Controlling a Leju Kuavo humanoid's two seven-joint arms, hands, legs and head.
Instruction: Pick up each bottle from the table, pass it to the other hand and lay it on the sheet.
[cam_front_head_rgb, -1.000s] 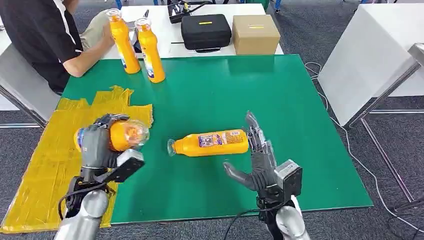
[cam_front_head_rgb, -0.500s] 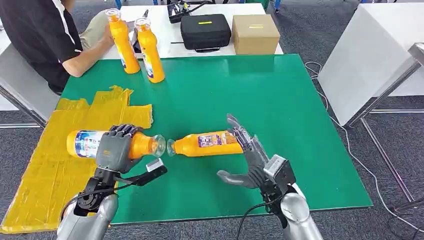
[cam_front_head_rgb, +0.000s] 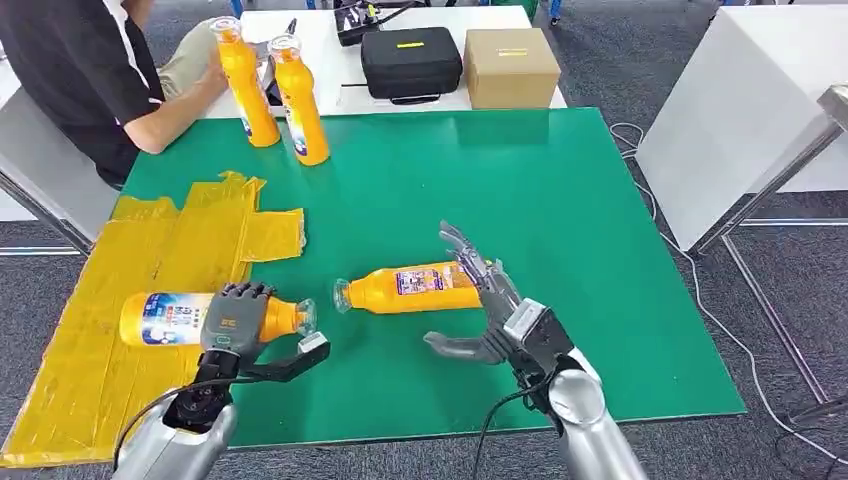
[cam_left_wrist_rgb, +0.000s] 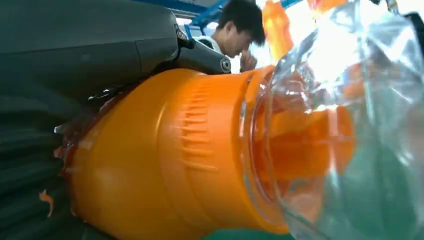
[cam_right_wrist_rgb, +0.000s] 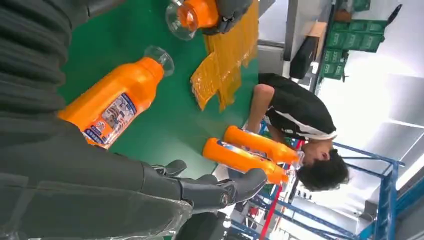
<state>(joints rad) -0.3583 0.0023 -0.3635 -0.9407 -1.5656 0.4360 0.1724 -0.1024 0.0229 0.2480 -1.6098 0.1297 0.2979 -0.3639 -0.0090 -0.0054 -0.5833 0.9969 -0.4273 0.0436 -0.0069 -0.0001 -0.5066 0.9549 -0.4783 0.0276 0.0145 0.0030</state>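
**Held bottle lowered toward the sheet while the right hand nears the next one**

The green table (cam_front_head_rgb: 560, 250) takes up most of the head view, with the yellow sheet (cam_front_head_rgb: 90, 360) spread over its corner at about eight o'clock. A person's arm (cam_front_head_rgb: 170, 110) rests at eleven o'clock, beside two upright bottles (cam_front_head_rgb: 275, 95) kept at the far edge.

Over the last second the held bottle (cam_front_head_rgb: 165, 318) has been turned from pointing at the camera to lying level, and it has been brought down and outward, so that its labelled body is now seen over the sheet while its clear cap reaches back over the green. It is gripped around the shoulder by the left hand (cam_front_head_rgb: 232, 318), whose fingers are wrapped closed on it. Whether it already rests on the sheet cannot be told. Placement is judged nearly done; only the release appears to be left.

The lying bottle (cam_front_head_rgb: 415, 288) is found near the centre, cap toward nine o'clock. The right hand (cam_front_head_rgb: 485, 310) has been moved in against its base end, fingers spread and nothing held, with contact uncertain. The next pickup is judged to be starting.
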